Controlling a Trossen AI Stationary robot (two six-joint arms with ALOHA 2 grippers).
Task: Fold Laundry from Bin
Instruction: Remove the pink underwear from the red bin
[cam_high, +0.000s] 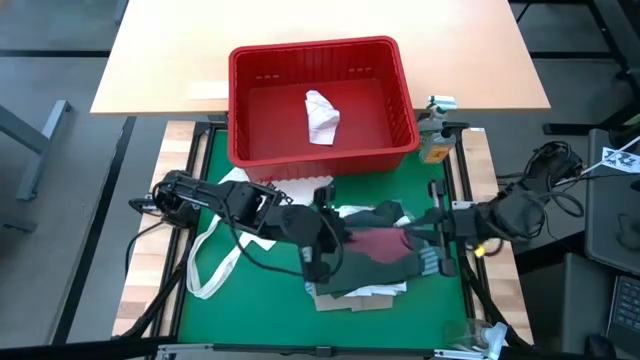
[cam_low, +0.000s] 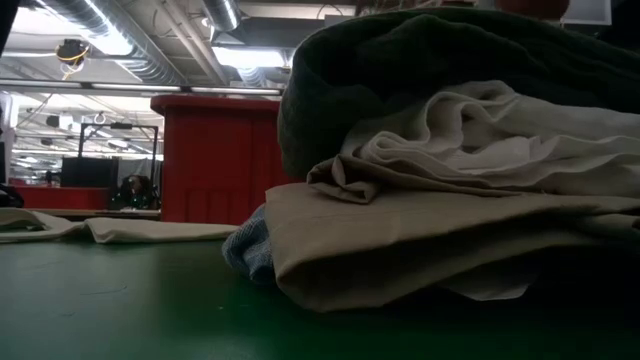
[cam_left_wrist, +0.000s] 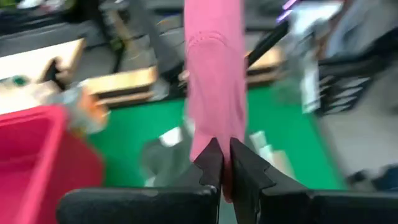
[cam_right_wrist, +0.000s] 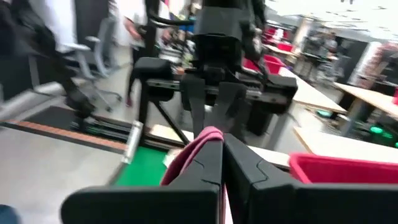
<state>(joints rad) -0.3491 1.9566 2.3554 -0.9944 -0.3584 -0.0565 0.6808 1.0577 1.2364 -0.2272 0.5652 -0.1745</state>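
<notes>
High view: maroon piece (cam_high: 383, 243) (stretched taut)

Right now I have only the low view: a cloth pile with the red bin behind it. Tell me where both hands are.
Observer: Both are over the pile. The left hand and the right hand face each other above it.
Operator: Report what they hold.
Observer: Each is shut on one end of the maroon piece, which spans between them.
Operator: Check inside the bin.
Observer: The bin holds one crumpled white piece; I see nothing else in it.
</notes>
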